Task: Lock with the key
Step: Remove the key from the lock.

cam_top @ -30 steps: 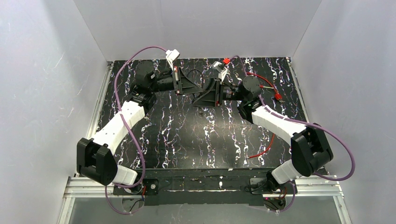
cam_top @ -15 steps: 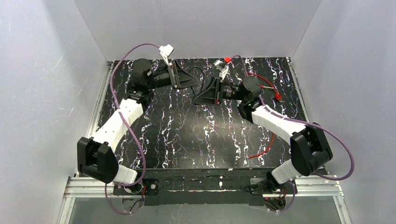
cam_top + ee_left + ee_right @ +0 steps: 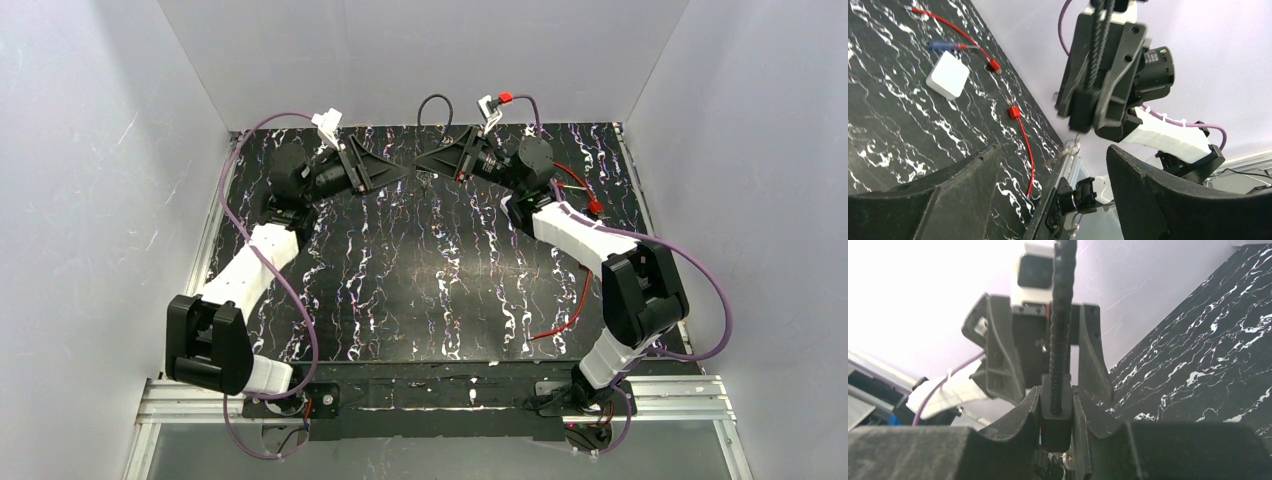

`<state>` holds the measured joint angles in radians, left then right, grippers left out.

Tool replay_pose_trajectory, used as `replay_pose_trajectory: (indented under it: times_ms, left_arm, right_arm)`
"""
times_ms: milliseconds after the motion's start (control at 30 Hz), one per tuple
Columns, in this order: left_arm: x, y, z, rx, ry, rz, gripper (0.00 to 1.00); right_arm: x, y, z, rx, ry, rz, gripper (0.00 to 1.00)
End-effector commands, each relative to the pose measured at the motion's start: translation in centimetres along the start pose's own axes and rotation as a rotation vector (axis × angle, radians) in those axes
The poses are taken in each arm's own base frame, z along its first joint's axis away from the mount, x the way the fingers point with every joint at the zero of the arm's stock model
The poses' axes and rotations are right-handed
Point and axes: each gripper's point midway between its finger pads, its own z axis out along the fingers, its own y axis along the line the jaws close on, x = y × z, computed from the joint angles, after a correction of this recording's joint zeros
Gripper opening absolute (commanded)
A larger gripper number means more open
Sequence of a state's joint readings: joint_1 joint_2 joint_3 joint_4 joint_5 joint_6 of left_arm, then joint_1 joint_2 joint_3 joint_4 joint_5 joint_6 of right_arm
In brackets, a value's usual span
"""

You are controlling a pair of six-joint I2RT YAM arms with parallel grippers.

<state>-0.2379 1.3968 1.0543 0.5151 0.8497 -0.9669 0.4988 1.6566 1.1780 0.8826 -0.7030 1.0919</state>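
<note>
Lock body sat clamped between the two fingers of the right gripper, which was closed tight on its sides. Its black braided cable rose straight out of the top of the lock body. In the top view it curved into a loop beyond the lock body (toward the back wall). The lock body was held in the air above the far part of the black marbled table, not touching it.

The left gripper faced the lock body head-on from the lock body's left in the top view. It was near the lock body but apart from it, with jaws spread wide and nothing between them. In the left wrist view, the lock body lay above the gap between the left fingers, roughly on their centre line.

A small metal piece hung just below the lock body; whether it was the key could not be told.

In the left wrist view, a white box and a red wire lay on the table to the left of the lock body, both well apart from it.
</note>
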Motion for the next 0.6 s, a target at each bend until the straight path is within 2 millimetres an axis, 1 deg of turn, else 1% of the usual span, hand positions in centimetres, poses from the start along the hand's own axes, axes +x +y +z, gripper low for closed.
replay_pose_trajectory:
  times_ms: [0, 100, 167, 267, 367, 467, 567]
  left_arm:
    - [-0.2, -1.8, -0.2, 0.083, -0.056, 0.041, 0.73]
    - [0.6, -1.7, 0.3, 0.087, -0.04, 0.024, 0.65]
    - [1.1, -1.8, 0.5, 0.093, -0.033, 0.015, 0.57]
    - [1.2, -2.0, 0.6, 0.104, -0.04, 0.001, 0.48]
    - [1.3, -2.3, 0.7, 0.119, -0.048, 0.0, 0.47]
    - [1.8, -2.5, 1.1, 0.128, -0.035, -0.002, 0.46]
    - [2.2, -2.8, 1.5, 0.139, -0.023, 0.0, 0.43]
  right_arm:
    - [-2.4, 1.5, 0.2, -0.044, -0.136, -0.024, 0.01]
    - [-2.3, 1.8, -0.1, -0.044, -0.143, -0.021, 0.01]
    - [-2.4, 2.1, -0.3, -0.053, -0.151, -0.021, 0.01]
    - [-2.2, 2.3, -0.5, -0.058, -0.156, -0.015, 0.01]
    - [-2.3, 2.3, -0.4, -0.064, -0.161, -0.001, 0.01]
    - [-2.3, 2.7, -0.2, -0.079, -0.161, 0.003, 0.01]
    - [-2.0, 3.1, 0.0, -0.092, -0.155, 0.002, 0.01]
